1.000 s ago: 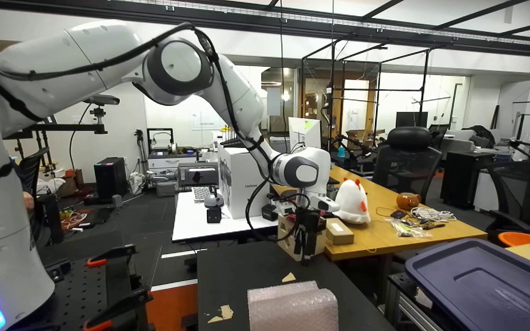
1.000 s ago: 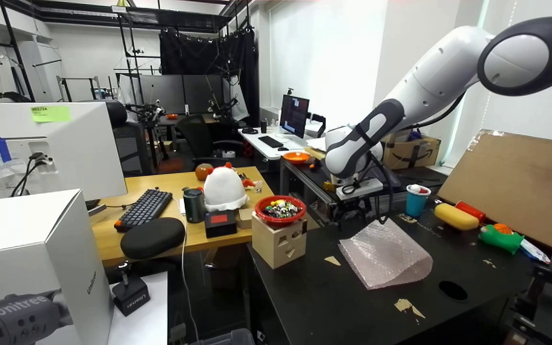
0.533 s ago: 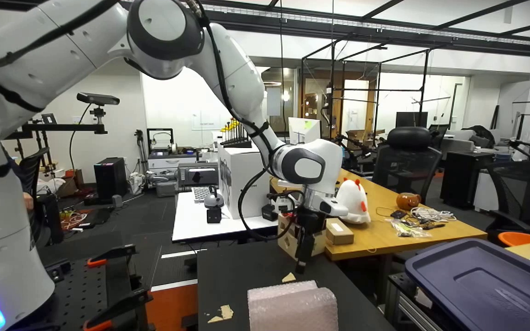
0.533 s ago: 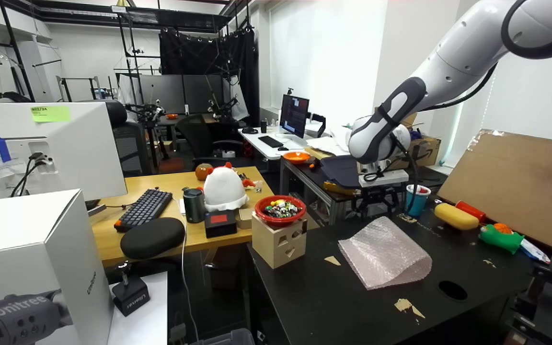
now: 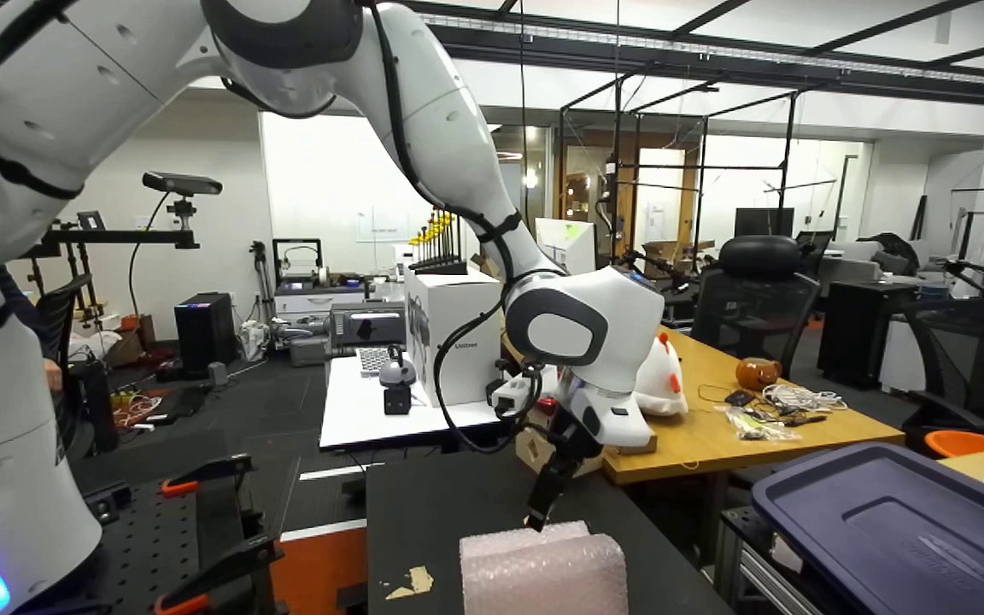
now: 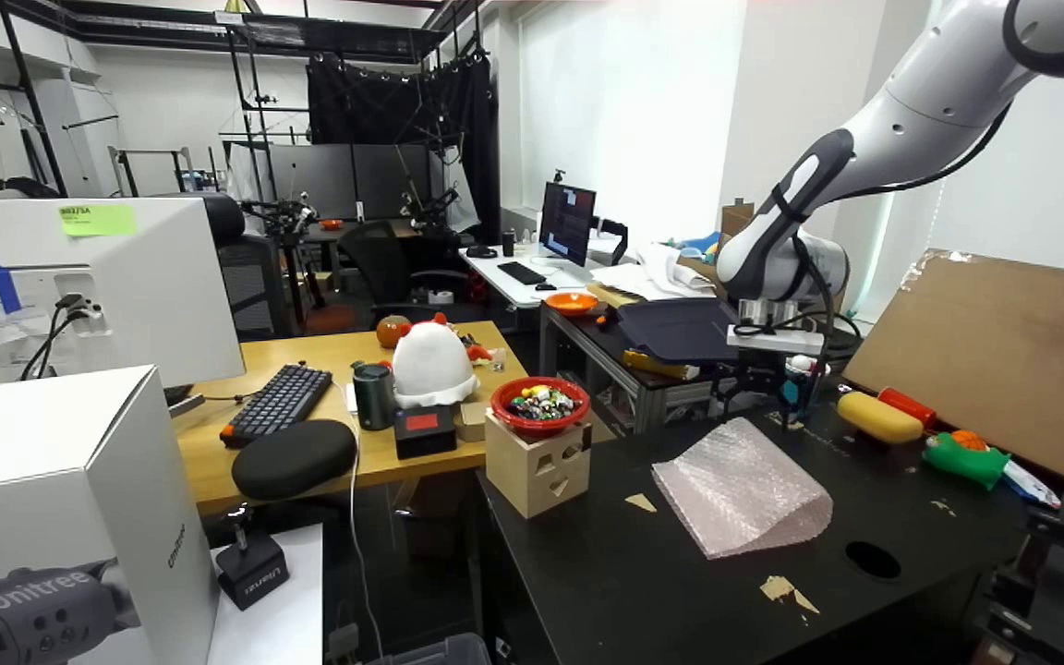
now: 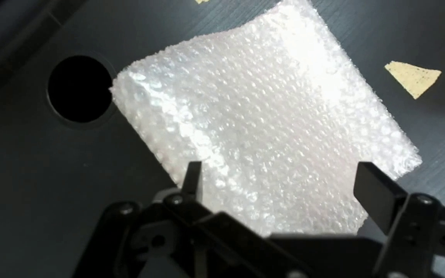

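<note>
A black two-fingered gripper [image 7: 278, 170] stands with its fingers spread wide over one end of a folded, pinkish, translucent sheet of bubble wrap [image 7: 261, 116]; whether the fingertips touch it cannot be told. The sheet lies on a black tabletop [image 6: 643, 591], near a round dark hole [image 7: 79, 88]. In an exterior view, a shallow red bowl [image 6: 541, 429] rests on a pale wooden cube with cut-out shapes [image 6: 523, 476].

A black table [image 6: 661, 591] carries bubble wrap [image 6: 744, 489] and a wooden box [image 6: 525, 478].
</note>
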`<action>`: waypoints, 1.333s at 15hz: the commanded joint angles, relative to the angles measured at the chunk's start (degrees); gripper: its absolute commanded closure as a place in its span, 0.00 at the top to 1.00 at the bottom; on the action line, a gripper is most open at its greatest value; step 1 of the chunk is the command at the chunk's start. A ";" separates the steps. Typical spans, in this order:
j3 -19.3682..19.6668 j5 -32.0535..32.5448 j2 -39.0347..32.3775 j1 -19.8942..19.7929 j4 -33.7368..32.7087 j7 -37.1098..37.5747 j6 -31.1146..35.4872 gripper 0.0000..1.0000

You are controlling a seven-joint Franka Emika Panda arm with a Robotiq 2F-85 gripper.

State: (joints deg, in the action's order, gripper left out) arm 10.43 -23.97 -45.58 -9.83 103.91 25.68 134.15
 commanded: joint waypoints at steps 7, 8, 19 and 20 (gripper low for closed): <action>-2.20 -18.98 12.01 -0.05 13.14 11.47 6.02 1.00; -2.23 -20.90 12.22 0.41 13.99 12.82 7.79 1.00; 3.96 -20.41 8.57 9.22 19.79 37.21 24.61 1.00; 4.94 -18.53 8.39 9.91 19.85 39.25 24.16 1.00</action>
State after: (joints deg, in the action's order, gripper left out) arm 12.17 -46.51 -37.98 -2.87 121.92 58.37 157.46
